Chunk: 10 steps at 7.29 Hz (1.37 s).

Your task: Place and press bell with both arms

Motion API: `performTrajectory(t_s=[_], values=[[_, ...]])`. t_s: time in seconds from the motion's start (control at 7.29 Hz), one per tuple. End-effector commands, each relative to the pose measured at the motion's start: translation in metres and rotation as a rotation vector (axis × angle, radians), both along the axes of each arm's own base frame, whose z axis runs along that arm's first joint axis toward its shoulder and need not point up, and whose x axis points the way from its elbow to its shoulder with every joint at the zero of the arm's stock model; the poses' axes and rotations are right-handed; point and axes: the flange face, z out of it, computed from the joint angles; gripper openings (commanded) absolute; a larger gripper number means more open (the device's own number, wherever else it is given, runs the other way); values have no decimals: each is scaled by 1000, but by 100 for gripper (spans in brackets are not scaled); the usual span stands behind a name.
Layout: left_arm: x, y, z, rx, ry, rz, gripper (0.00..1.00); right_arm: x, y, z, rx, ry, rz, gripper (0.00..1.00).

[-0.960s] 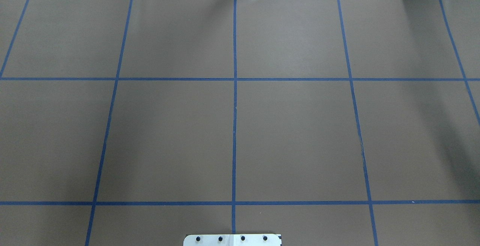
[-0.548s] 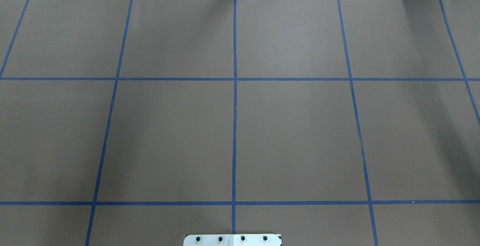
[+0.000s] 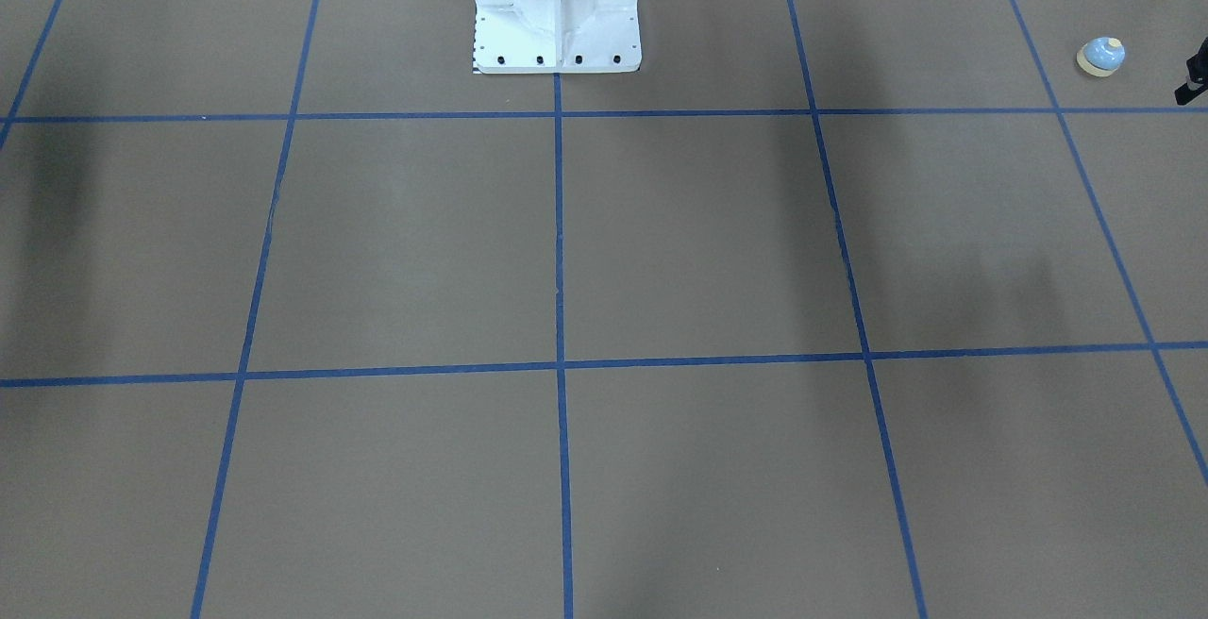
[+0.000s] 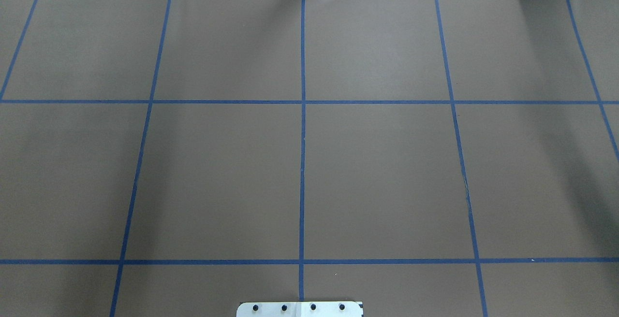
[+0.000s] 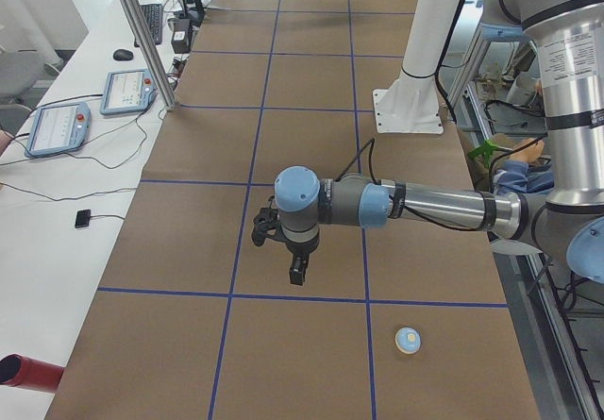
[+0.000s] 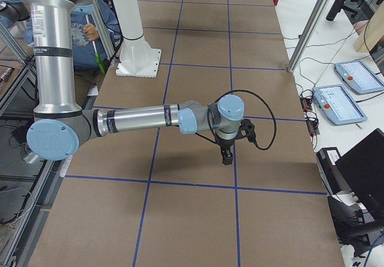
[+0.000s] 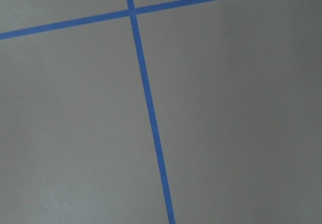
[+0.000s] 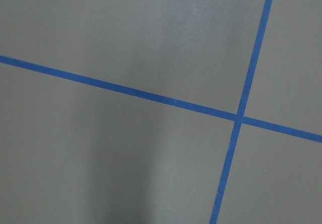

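A small dome-shaped call bell (image 5: 409, 341), light blue with a cream base ring and cream button, stood upright on the brown paper-covered table (image 5: 302, 80). It was in a square at the table's end on the robot's left, within the grid of blue tape lines (image 5: 267, 71). The front-facing view placed the bell (image 3: 1100, 57) in the outermost column, in the same row as the white bolted metal pedestal (image 3: 557, 6).

The silver-grey tubular left arm (image 5: 434, 205), with light-blue joint caps, reached out level over the table. Its black two-finger left gripper (image 5: 296, 271) pointed down above the paper, near the bell but apart from it. A black sliver at the front view's right edge, just beside the bell, was probably part of that gripper. Whether its fingers were apart or together could not be told.

At the opposite end, the matching right arm (image 6: 144, 118) stretched over the table with the black right gripper (image 6: 227, 157) hanging down, well apart from the bell. The state of its fingers could not be told either. Both wrist cameras saw only brown paper and tape crossings.
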Motion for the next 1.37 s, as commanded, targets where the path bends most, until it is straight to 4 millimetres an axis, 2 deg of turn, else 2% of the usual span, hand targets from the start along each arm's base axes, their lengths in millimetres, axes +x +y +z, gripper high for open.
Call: performTrajectory(t_s=[0.0, 0.14, 0.41, 0.55, 0.82, 1.1, 1.23], values=[[6, 64, 55, -151, -17, 31, 100, -4, 2, -5, 3, -46, -15, 100], [11, 81, 83, -173, -21, 64, 100, -9, 1, -15, 49, -58, -21, 100], [43, 102, 135, -94, -45, 215, 100, -28, 1, -15, 60, -55, -58, 100], [49, 112, 158, -71, -62, 257, 100, -33, 0, -20, 72, -59, -69, 100], [41, 141, 192, -46, -50, 252, 100, -48, -2, -26, 110, -64, -98, 100], [53, 144, 190, -93, -16, 247, 100, -59, -1, -26, 110, -62, -119, 100], [68, 142, 184, -138, 7, 234, 100, -62, -1, -26, 110, -62, -125, 100]])
